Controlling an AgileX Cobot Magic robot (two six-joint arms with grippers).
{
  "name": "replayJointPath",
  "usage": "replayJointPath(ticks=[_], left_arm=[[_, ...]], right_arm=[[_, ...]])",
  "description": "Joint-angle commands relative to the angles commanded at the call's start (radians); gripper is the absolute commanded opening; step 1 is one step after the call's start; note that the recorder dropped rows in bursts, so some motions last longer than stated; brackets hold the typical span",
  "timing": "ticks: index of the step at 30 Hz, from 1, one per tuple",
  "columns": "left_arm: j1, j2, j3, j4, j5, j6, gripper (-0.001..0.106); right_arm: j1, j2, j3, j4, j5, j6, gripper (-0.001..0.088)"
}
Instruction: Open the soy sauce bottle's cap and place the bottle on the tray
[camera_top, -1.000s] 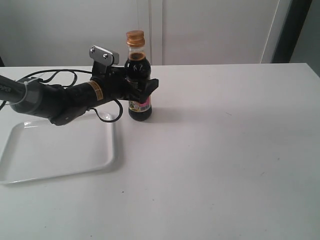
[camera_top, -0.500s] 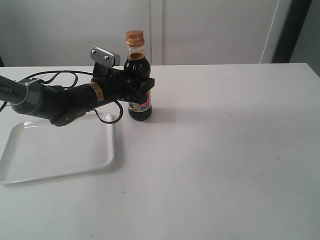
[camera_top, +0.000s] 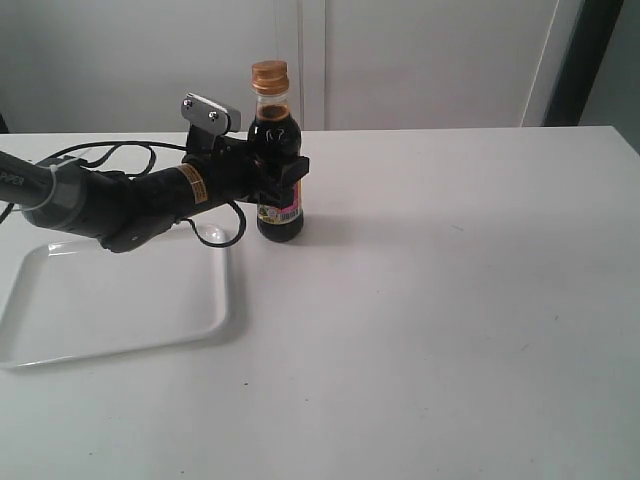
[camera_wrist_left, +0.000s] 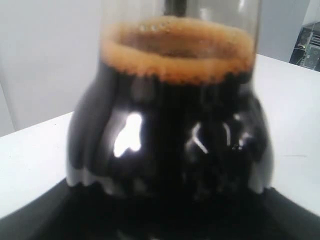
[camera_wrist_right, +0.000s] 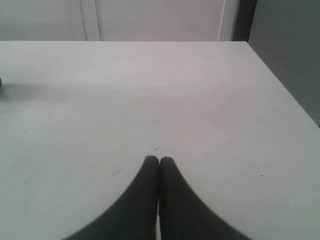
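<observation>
Left pincer (camera_top: 283, 172) clamps the soy sauce bottle (camera_top: 277, 165) around its middle, the bottle standing upright on the worktop (camera_top: 450, 300) just beside the tray (camera_top: 100, 305), cap (camera_top: 269, 75) closed. Right pincer (camera_wrist_right: 159, 161) is shut, empty.

soy sauce bottle (camera_top: 277, 180): upright, dark liquid | cap (camera_top: 269, 76): golden, closed | tray (camera_top: 60, 330): white, just beside bottle

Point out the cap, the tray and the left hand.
cap (camera_top: 269, 76), exterior view, on its golden side wall.
tray (camera_top: 110, 300), exterior view, on its bare white floor.
left hand (camera_top: 281, 172), exterior view, where it grips the bottle's body.
</observation>
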Motion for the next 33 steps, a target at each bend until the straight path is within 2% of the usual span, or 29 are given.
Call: replayJointPath(ticks=[4,9,13,14,15,16,19,22,26,27,33], left_arm=[[0.0,0.0,0.0,0.0,0.0,0.0,0.0],[0.0,0.0,0.0,0.0,0.0,0.0,0.0],[0.0,0.0,0.0,0.0,0.003,0.0,0.0],[0.0,0.0,0.0,0.0,0.005,0.0,0.0],[0.0,0.0,0.0,0.0,0.005,0.0,0.0],[0.0,0.0,0.0,0.0,0.005,0.0,0.0],[0.0,0.0,0.0,0.0,0.005,0.0,0.0],[0.0,0.0,0.0,0.0,0.005,0.0,0.0],[0.0,0.0,0.0,0.0,0.005,0.0,0.0],[0.0,0.0,0.0,0.0,0.005,0.0,0.0],[0.0,0.0,0.0,0.004,0.005,0.0,0.0]], right_arm=[[0.0,0.0,0.0,-0.006,-0.024,-0.028,0.0],[0.0,0.0,0.0,0.0,-0.15,-0.042,0.0],[0.0,0.0,0.0,0.0,-0.39,-0.042,0.0],[0.0,0.0,0.0,0.0,-0.486,-0.032,0.0],[0.0,0.0,0.0,0.0,-0.533,-0.012,0.0],[0.0,0.0,0.0,0.0,-0.608,0.057,0.0],[0.0,0.0,0.0,0.0,-0.717,0.287,0.0],[0.0,0.032,-0.036,0.0,-0.725,0.292,0.0],[0.0,0.213,-0.213,-0.01,-0.707,0.292,0.0],[0.0,0.31,-0.27,-0.056,-0.686,0.292,0.0],[0.0,0.592,-0.411,-0.332,-0.677,0.429,0.0]])
